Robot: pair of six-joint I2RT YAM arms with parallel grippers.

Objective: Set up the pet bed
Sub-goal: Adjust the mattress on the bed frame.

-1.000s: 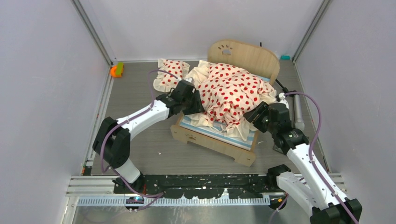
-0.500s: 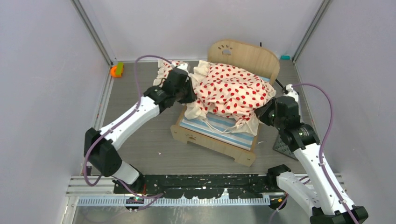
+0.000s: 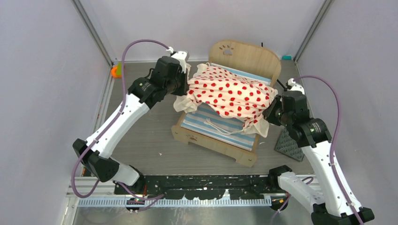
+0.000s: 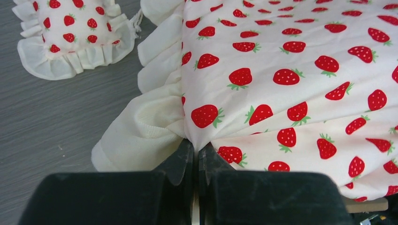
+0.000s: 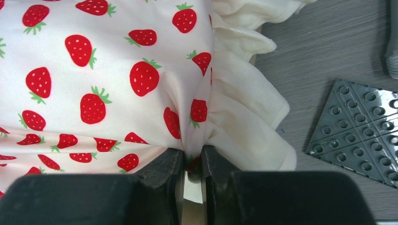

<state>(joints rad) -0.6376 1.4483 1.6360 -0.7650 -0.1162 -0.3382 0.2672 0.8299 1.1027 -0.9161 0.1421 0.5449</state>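
The pet bed (image 3: 213, 137) is a light-wood frame with a paw-print headboard and a blue-white striped mattress (image 3: 212, 127), standing mid-table. A cream blanket (image 3: 230, 93) with red strawberries and ruffled edges is held over it, lifted between both grippers. My left gripper (image 3: 184, 89) (image 4: 197, 145) is shut on the blanket's left edge (image 4: 281, 70). My right gripper (image 3: 268, 112) (image 5: 192, 152) is shut on the blanket's right edge (image 5: 117, 79). A matching ruffled pillow (image 4: 75, 35) lies on the table left of the bed; in the top view the left arm hides it.
A dark studded square mat (image 3: 288, 144) (image 5: 359, 124) lies right of the bed. An orange-green toy (image 3: 116, 71) sits at the back left wall. A teal piece (image 3: 286, 57) sits at the back right corner. Grey walls close in three sides.
Both grippers closed on the crumpled blanket, then moved up, lifting it and baring the striped mattress at the foot. The left arm now covers the pillow.
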